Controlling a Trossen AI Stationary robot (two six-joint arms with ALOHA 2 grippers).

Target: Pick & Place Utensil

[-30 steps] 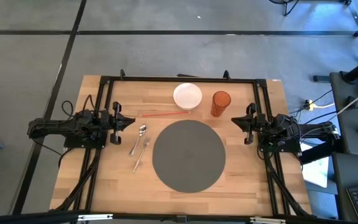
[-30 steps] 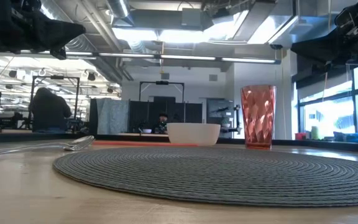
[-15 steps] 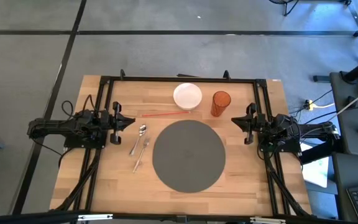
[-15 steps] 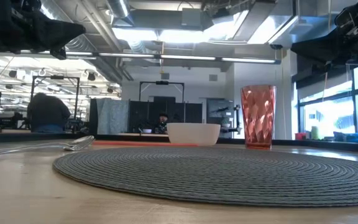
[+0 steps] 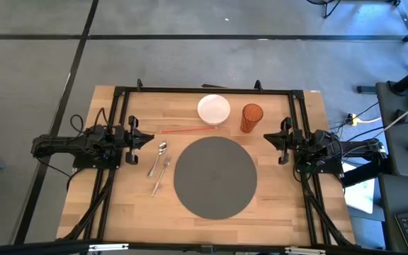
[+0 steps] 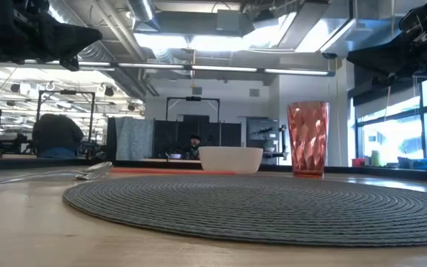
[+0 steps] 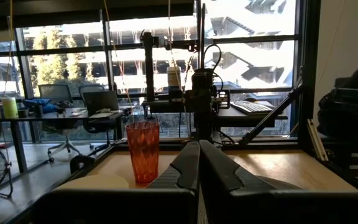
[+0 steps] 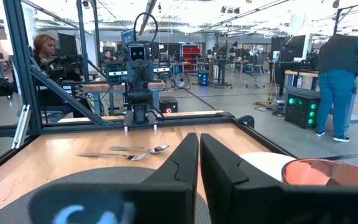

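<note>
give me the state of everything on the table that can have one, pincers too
left pincer: shut, empty, parked at the table's left edge
right pincer: shut, empty, parked at the right edge
spoon: lying flat left of the mat, untouched
fork: lying flat beside the spoon
red cup: upright
white bowl: upright, looks empty
round mat: flat, nothing on it
red straw: lying flat

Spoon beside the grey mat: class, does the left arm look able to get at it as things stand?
Probably yes. The spoon lies in the open next to the fork, just off the left gripper, nothing between them; its jaws are shut and must open first.
</note>
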